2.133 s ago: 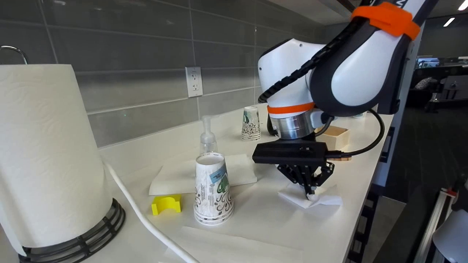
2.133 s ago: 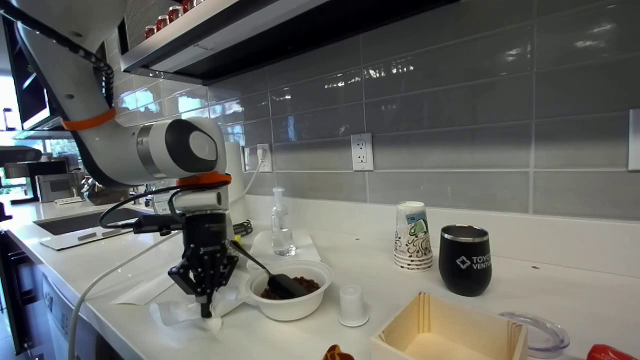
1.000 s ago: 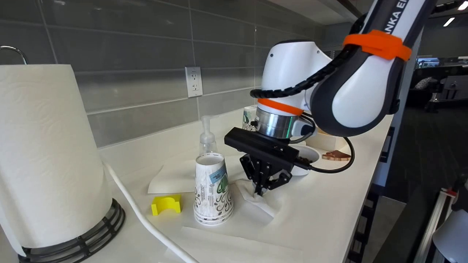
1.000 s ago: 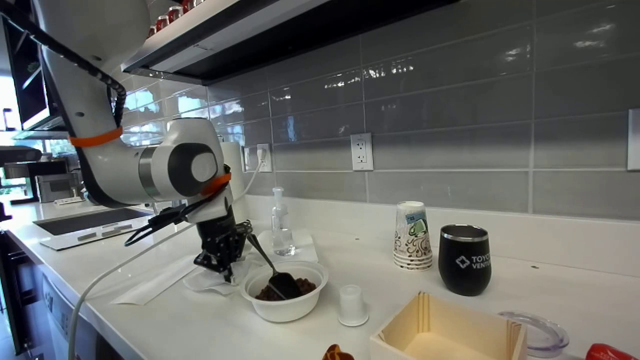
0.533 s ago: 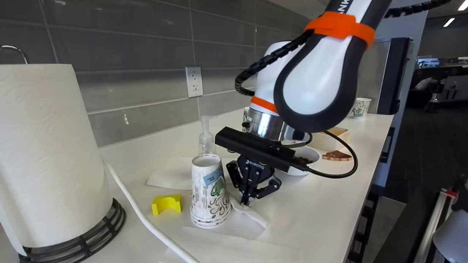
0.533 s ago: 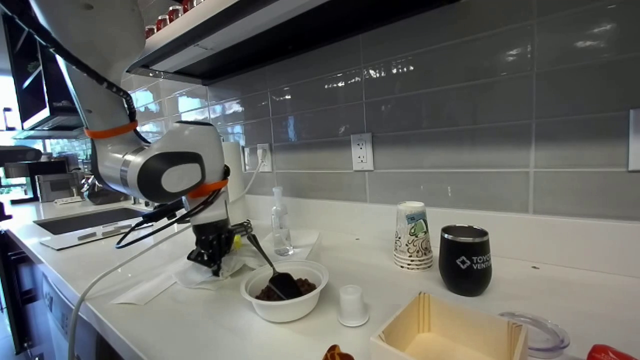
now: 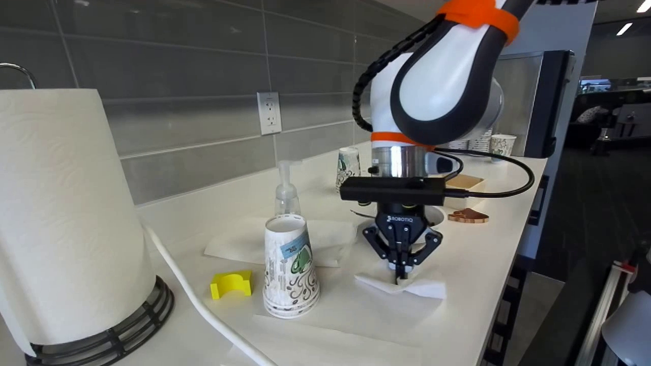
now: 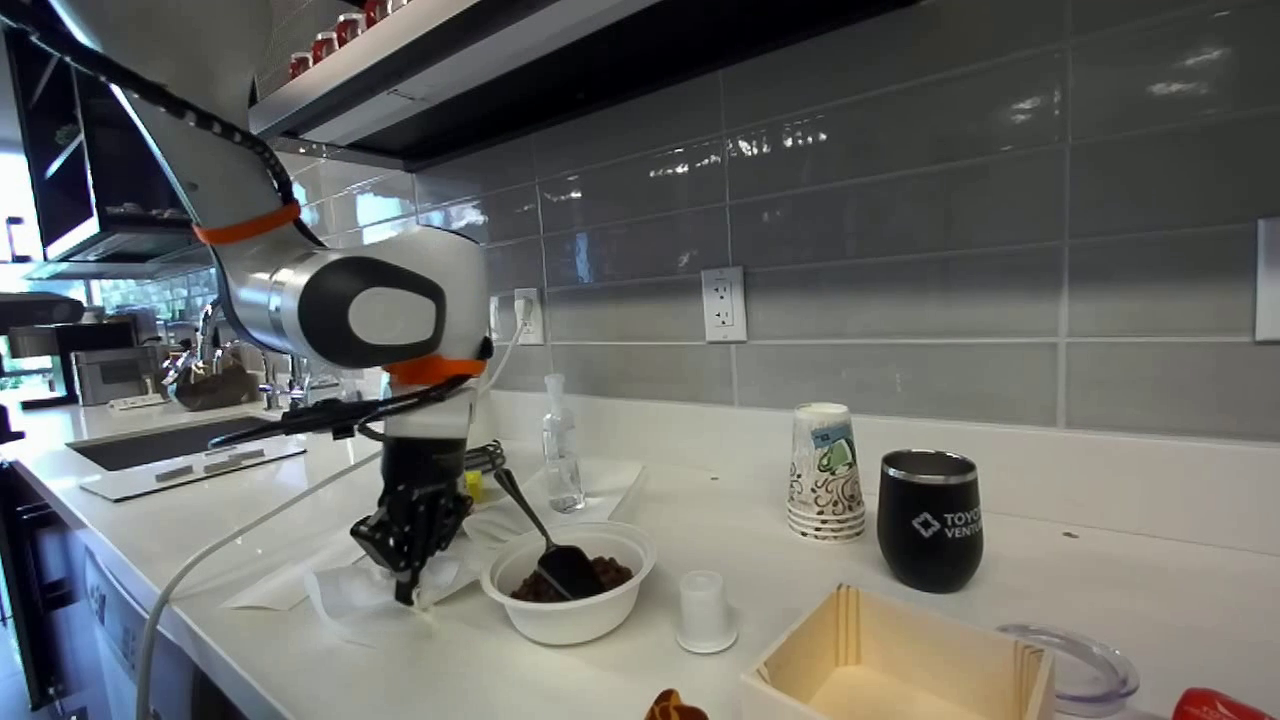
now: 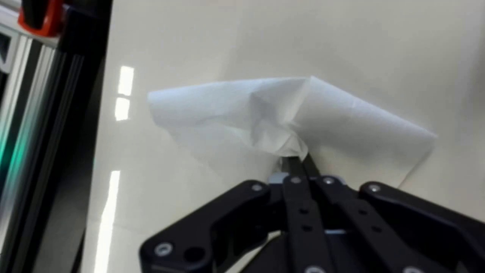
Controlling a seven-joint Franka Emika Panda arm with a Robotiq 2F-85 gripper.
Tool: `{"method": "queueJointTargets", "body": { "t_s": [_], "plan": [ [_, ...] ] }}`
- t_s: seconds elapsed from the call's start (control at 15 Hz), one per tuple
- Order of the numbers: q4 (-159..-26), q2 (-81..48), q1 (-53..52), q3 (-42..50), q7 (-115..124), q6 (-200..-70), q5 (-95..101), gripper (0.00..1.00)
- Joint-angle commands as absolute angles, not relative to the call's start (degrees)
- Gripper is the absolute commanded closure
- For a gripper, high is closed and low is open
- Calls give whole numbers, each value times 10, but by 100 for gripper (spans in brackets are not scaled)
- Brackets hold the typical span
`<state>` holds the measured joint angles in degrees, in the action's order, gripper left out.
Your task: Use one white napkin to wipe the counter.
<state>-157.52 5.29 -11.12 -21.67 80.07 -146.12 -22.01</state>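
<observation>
White napkin (image 7: 418, 287) in my claw (image 7: 400, 278), in an exterior view: fingers pressed tight on a pinched fold, both ends trailing out over the counter (image 7: 447, 325). Approx half a sec ago I was right beside the cup stack (image 7: 291, 269); now I've swung off twd the counter's front edge, napkin dragged along, so I read this as mid-wipe, grasp OK. Stack's sitting a bit off from a sec ago, prob. nudged by that pass; I'd give it more room next time. In an exterior view w/ the bowl (image 8: 570, 622), same shift: I'm nearer the edge now, near the bowl but apart, so IMO there's space for another stroke. Wrist view: fold's bunched at my fingertips, rest fanned over the counter, front edge off to the side. Can't tell if it's any cleaner.
</observation>
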Motion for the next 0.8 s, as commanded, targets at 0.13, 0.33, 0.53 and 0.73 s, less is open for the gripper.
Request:
{"method": "queueJointTargets", "body": {
  "t_s": [0.13,0.33,0.53,0.73],
  "plan": [
    [-1579,84,-87,-207,1021,-1384,2,100],
    [-1577,84,-98,-208,1087,-1413,56,100],
    [-1573,85,-109,-208,1113,-1455,73,100],
    [-1571,81,-123,-206,1089,-1504,54,100]
  ]
}}
